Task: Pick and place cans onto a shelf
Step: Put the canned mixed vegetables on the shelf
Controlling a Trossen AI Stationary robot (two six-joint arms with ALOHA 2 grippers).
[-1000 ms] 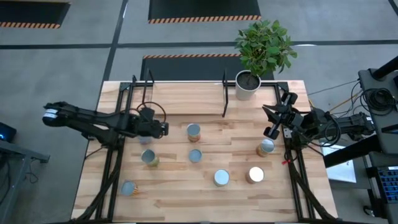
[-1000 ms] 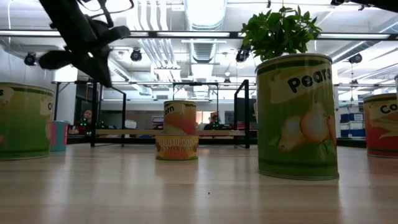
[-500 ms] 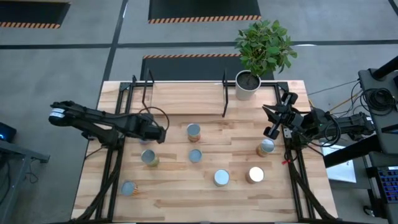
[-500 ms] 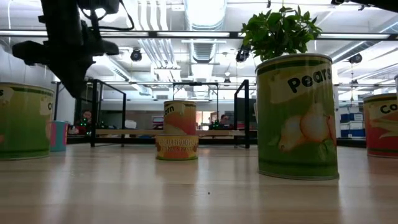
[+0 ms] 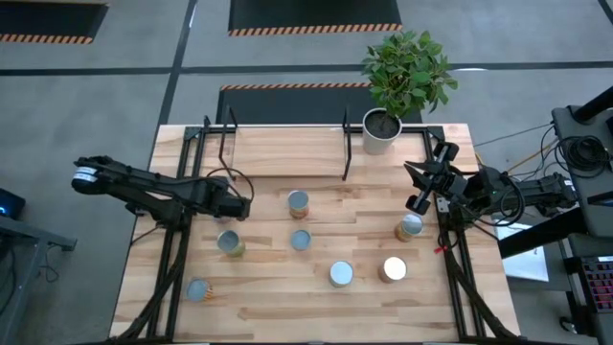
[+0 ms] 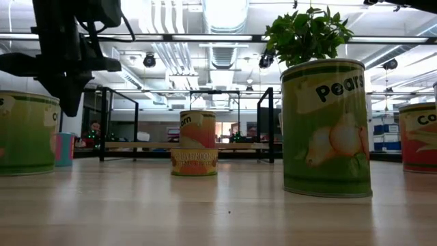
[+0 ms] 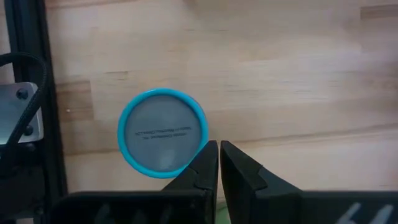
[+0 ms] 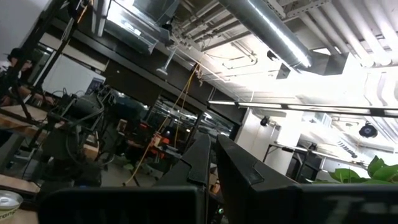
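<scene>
Several cans stand on the wooden table: one [image 5: 298, 201] at mid-table, one [image 5: 300, 240] nearer, one [image 5: 230, 243] left of it, others [image 5: 341, 274] [image 5: 392, 269] near the front. A blue-rimmed can [image 7: 163, 132] stands below my left gripper [image 5: 241, 204], mostly hidden under the arm in the high view. That gripper [image 7: 219, 155] is shut and empty. It points down, above and just beside the can's rim; the low view [image 6: 68, 109] shows it clear of the table. The shelf [image 5: 287, 149] of black rods stands along the far edge. My right gripper [image 5: 421, 187] waits shut at the right edge.
A white pot with a green plant [image 5: 380, 129] stands at the shelf's far right end. More cans stand at the right [image 5: 410, 226] and the near left corner [image 5: 197, 289]. In the low view a green pears can [image 6: 326, 130] stands close to the camera.
My left gripper has drawn back a little toward the table's left edge and tipped from a slant to pointing straight down, staying shut. No can has moved.
</scene>
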